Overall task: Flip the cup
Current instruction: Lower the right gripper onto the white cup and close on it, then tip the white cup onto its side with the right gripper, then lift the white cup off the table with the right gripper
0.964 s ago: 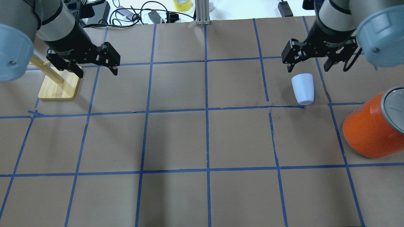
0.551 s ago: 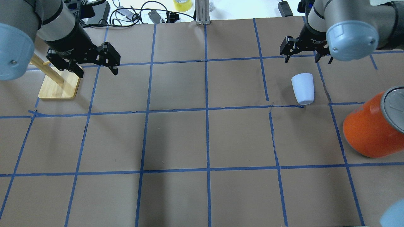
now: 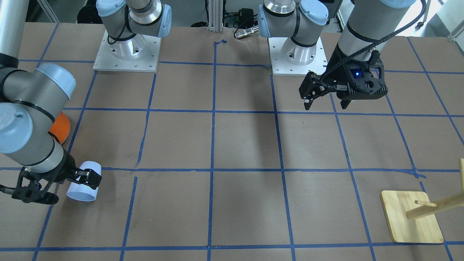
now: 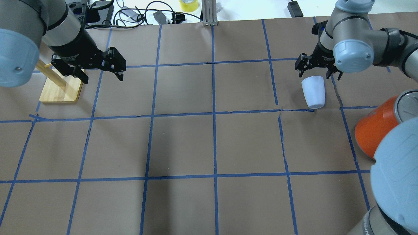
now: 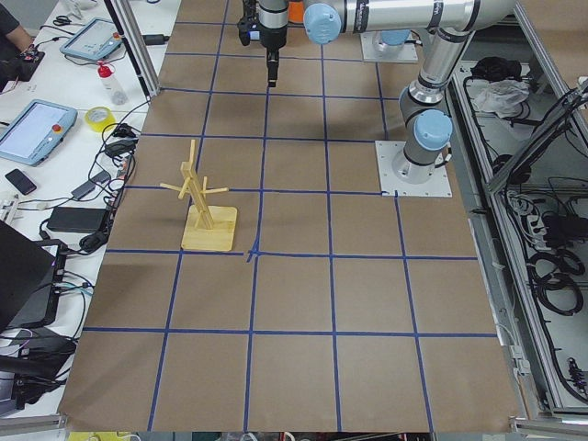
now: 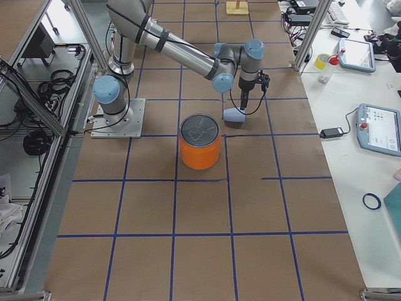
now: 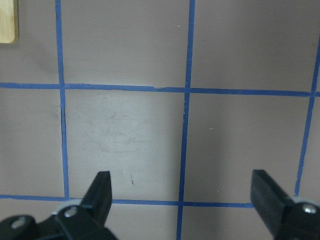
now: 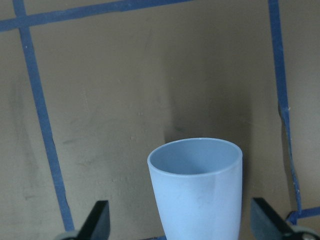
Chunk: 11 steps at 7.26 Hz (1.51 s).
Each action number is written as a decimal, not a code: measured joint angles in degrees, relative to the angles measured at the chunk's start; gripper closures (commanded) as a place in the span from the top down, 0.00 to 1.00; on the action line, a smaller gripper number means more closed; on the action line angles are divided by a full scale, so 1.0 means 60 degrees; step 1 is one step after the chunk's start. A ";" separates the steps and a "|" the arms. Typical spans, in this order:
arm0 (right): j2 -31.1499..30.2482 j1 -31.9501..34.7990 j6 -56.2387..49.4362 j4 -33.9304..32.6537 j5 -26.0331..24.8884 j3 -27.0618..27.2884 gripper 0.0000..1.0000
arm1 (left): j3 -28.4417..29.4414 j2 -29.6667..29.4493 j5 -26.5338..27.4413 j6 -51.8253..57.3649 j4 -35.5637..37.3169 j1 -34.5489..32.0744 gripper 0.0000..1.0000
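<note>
The cup (image 4: 314, 94) is pale blue-white and lies on its side at the table's right, with its open rim pointing away from the robot. It also shows in the front view (image 3: 84, 193) and the right side view (image 6: 233, 115). My right gripper (image 4: 318, 75) is open and low over the cup, one finger on each side, not gripping. In the right wrist view the cup (image 8: 197, 190) sits between the two fingers (image 8: 97, 220) and its light blue inside shows. My left gripper (image 4: 103, 78) is open and empty, above bare table (image 7: 150, 130) at the far left.
A large orange can (image 4: 372, 133) with a silver top stands close to the cup, nearer the robot and to the right. My right arm's elbow (image 4: 396, 176) overhangs the near right corner. A wooden peg stand (image 4: 60, 89) stands by the left gripper. Cables (image 4: 140, 14) lie past the far edge.
My right gripper has turned and come down towards the cup, and its arm's elbow has swung into the near right corner. The cup has not moved. The left gripper shifted only slightly.
</note>
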 measured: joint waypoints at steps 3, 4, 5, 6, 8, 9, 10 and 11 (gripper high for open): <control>0.0413 -0.0029 -0.0412 -0.0630 -0.0070 0.0233 1.00 | -0.0033 0.0021 -0.0002 -0.0007 0.0018 -0.0013 1.00; 0.0652 -0.0031 -0.0776 -0.0963 -0.0085 0.0265 1.00 | -0.0041 0.0028 -0.0002 -0.0008 0.0018 -0.0015 1.00; 0.0775 -0.0031 -0.1158 -0.1116 -0.0101 0.0292 1.00 | -0.0044 0.0028 -0.0001 -0.0009 0.0017 -0.0015 1.00; 0.0832 -0.0031 -0.1440 -0.1206 -0.0112 0.0360 1.00 | -0.0046 0.0032 -0.0004 -0.0009 0.0019 -0.0015 1.00; 0.0797 -0.0041 -0.1908 -0.1325 -0.0117 0.0520 1.00 | -0.0046 0.0052 -0.0010 -0.0009 0.0020 -0.0015 1.00; 0.0701 -0.0044 -0.2170 -0.1350 -0.0094 0.0481 1.00 | -0.0047 0.0055 0.0002 -0.0009 0.0014 -0.0015 1.00; 0.0563 -0.0034 -0.2417 -0.1361 -0.0043 0.0412 1.00 | -0.0047 0.0060 0.0007 -0.0009 0.0010 -0.0016 1.00; 0.0424 -0.0026 -0.2829 -0.1355 0.0083 0.0377 1.00 | -0.0051 0.0045 -0.0007 -0.0023 0.0012 -0.0015 1.00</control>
